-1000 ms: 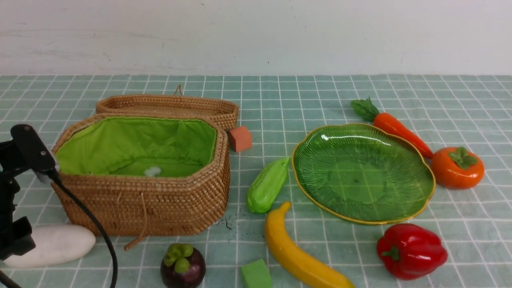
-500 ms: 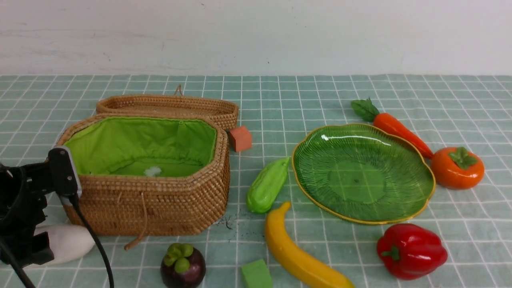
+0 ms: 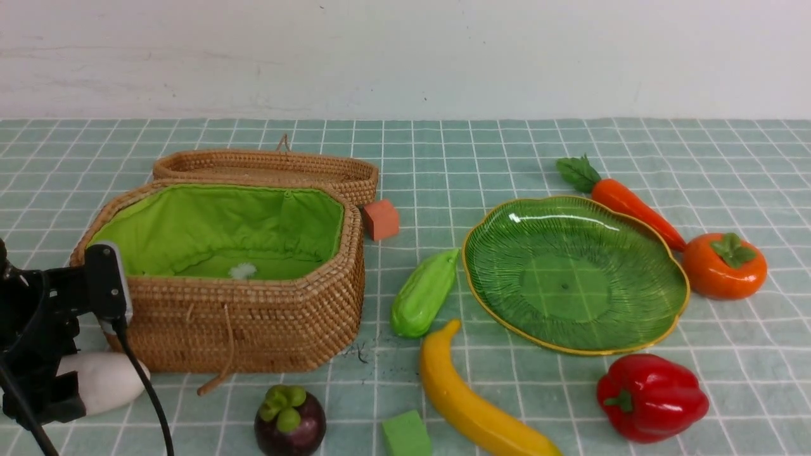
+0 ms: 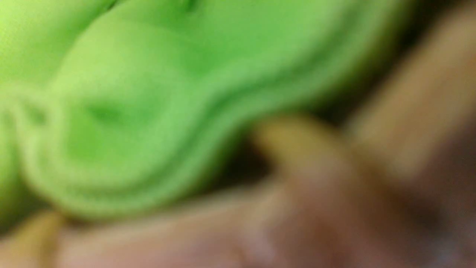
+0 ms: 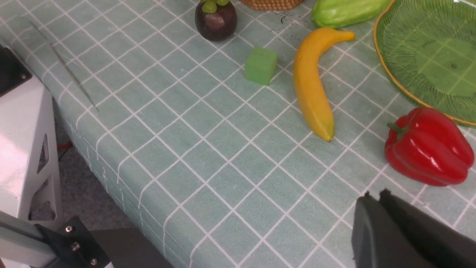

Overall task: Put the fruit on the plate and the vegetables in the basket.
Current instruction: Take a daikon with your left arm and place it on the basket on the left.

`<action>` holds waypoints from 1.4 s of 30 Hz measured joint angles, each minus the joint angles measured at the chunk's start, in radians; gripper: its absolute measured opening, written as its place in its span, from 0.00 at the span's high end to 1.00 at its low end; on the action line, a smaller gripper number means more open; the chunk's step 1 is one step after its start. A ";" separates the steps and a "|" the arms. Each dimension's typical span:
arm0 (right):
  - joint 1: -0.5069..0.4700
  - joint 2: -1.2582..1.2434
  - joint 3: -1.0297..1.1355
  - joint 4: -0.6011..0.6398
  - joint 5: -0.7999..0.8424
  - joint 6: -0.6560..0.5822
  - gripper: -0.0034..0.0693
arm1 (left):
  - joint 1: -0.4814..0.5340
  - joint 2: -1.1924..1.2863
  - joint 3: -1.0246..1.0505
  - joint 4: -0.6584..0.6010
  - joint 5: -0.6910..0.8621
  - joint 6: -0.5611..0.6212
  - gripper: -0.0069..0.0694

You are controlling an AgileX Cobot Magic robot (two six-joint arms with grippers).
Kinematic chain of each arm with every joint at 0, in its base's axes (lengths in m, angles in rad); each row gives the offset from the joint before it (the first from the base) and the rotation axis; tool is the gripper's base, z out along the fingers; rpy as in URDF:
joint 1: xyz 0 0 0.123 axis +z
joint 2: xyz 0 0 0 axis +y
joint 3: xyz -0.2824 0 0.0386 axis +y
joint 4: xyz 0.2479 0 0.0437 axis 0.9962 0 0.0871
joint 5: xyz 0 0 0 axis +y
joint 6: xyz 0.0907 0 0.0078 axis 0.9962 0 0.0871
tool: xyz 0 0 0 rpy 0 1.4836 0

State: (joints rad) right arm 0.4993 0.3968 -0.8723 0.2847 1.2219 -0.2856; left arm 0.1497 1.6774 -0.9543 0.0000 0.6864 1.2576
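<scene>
My left gripper point(image 3: 47, 389) is down over the left end of the white radish point(image 3: 111, 380), beside the basket point(image 3: 253, 316); its jaws are hidden. The left wrist view is a blur of green lining point(image 4: 130, 93) and wicker. The gourd point(image 3: 421, 294) and banana lie between the basket and the bare plate point(image 3: 570, 278), the mangosteen in front of the basket. The pepper point(image 3: 652, 396) lies in front of the plate, the carrot point(image 3: 627, 202) and persimmon point(image 3: 722, 266) beyond it. My right gripper point(image 5: 375, 193) hangs shut and empty near the pepper point(image 5: 427, 147).
The flat wicker lid point(image 3: 266, 168) leans behind the basket, with an orange cube point(image 3: 380, 220) beside it. A green cube point(image 3: 405, 434) sits next to the banana. The table's edge point(image 5: 93, 149) and a white stand point(image 5: 22, 141) show in the right wrist view.
My left arm has come down and a little to the right, and now covers the radish's left end. The right side has not changed.
</scene>
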 joint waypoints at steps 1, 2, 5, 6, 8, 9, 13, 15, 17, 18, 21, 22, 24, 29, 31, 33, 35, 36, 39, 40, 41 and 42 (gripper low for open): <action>0.000 0.000 0.000 0.000 0.001 0.000 0.93 | 0.000 0.000 -0.001 0.010 0.005 0.000 0.21; 0.000 0.000 0.000 0.000 0.001 0.000 0.93 | 0.000 0.000 -0.001 0.011 0.004 0.000 0.21; 0.000 0.000 0.000 0.000 0.003 0.000 0.92 | -0.001 0.000 -0.002 0.031 0.015 0.000 0.21; 0.000 0.000 0.000 0.000 0.003 0.000 0.92 | -0.001 0.000 -0.002 0.035 0.017 0.000 0.21; 0.000 0.000 0.000 0.000 0.003 0.000 0.92 | -0.001 -0.009 -0.002 0.045 0.030 0.000 0.21; 0.000 0.000 0.000 0.000 0.003 0.001 0.92 | -0.001 -0.019 -0.002 0.052 0.046 0.000 0.21; 0.000 0.000 0.000 0.000 -0.004 0.005 0.92 | -0.001 -0.064 0.003 0.069 0.115 0.000 0.22; 0.000 0.000 0.000 0.000 -0.016 0.005 0.92 | -0.001 -0.112 0.005 0.069 0.163 0.000 0.22; 0.000 0.000 0.000 0.000 -0.023 0.005 0.92 | -0.001 -0.140 0.006 0.068 0.186 -0.005 0.22; 0.000 0.000 0.000 0.000 -0.045 0.008 0.92 | -0.001 -0.201 0.007 0.039 0.204 -0.032 0.22; 0.000 0.000 0.000 0.001 -0.119 0.033 0.91 | -0.001 -0.319 0.008 -0.076 0.134 -0.076 0.22; 0.000 0.000 0.000 0.003 -0.125 0.036 0.91 | -0.001 -0.328 0.008 -0.099 0.116 -0.078 0.22; 0.000 0.000 0.000 0.005 -0.210 0.087 0.90 | -0.020 -0.430 -0.008 -0.231 0.022 -0.093 0.22; 0.000 0.000 0.000 0.016 -0.321 0.136 0.90 | -0.115 -0.480 -0.106 -0.313 -0.018 -0.109 0.22; 0.000 0.000 0.000 0.026 -0.350 0.143 0.90 | -0.187 -0.441 -0.184 -0.304 -0.018 -0.139 0.22; 0.000 0.000 0.000 0.040 -0.360 0.146 0.90 | -0.233 -0.386 -0.243 -0.270 -0.018 -0.159 0.22; 0.000 0.000 0.000 0.052 -0.364 0.147 0.90 | -0.256 -0.353 -0.275 -0.244 -0.020 -0.169 0.22; 0.000 0.000 0.000 0.060 -0.364 0.147 0.90 | -0.273 -0.317 -0.299 -0.212 -0.023 -0.177 0.22; 0.000 0.000 0.000 0.100 -0.364 0.147 0.90 | -0.322 -0.182 -0.361 -0.098 -0.045 -0.204 0.22; 0.000 0.000 0.000 0.106 -0.360 0.147 0.90 | -0.331 -0.145 -0.377 -0.060 -0.054 -0.208 0.22; 0.000 0.000 0.000 0.109 -0.356 0.147 0.90 | -0.337 -0.116 -0.386 -0.046 -0.062 -0.212 0.22; 0.000 0.000 0.000 0.110 -0.349 0.147 0.90 | -0.341 -0.091 -0.390 -0.038 -0.069 -0.218 0.22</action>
State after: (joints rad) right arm 0.4993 0.3968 -0.8723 0.3946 0.8725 -0.1386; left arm -0.1912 1.5859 -1.3444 -0.0380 0.6170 1.0393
